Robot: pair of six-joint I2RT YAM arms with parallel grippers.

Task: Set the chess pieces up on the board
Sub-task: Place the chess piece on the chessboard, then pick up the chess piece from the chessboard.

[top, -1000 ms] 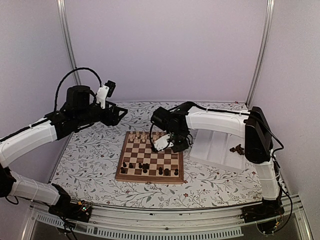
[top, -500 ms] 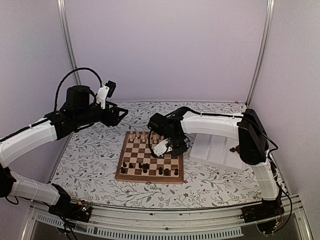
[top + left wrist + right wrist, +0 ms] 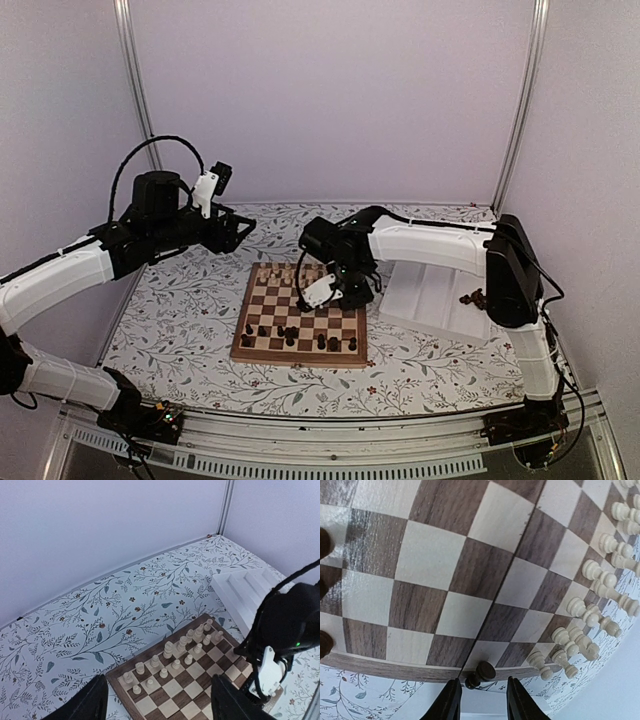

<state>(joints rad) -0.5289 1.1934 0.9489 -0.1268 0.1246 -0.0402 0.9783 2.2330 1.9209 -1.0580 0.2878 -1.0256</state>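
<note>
one: several small dark brown wooden chessmen [image 3: 322,342] stand along the near rows of the square wooden chessboard of brown and tan squares [image 3: 300,357]. which one counts now?

two: the single dark pawn-like piece [image 3: 481,672] at the board's right-hand edge, on the side next to the white ridged tray [image 3: 420,285]. it sits straight ahead of the right pincer [image 3: 481,692], in line with the gap between the two fingers and just past their tips.

one: is it gripped?

two: i judge not. the jaws stand partly open, with a sliver of background showing on either side of the piece, and neither finger looks to press on it.

one: upright?

two: cannot tell. from the wrist camera its round head and its foot appear offset, which may be a lean or only the camera's slant.

one: and the other arm?

two: the left pincer [image 3: 238,232] hangs high over the far left of the flowered desk [image 3: 180,330], wide open and empty, well apart from that edge. the right arm is far nearer.

one: so the coming move?

two: probably a straight pull back along the fingers' own line. any sideways swing could clip the piece. a small heap of dark pieces [image 3: 470,298] waits in the tray, on the right arm's side. the pale cream wooden chessmen [image 3: 175,652] fill the far rows, out of the way.
</note>
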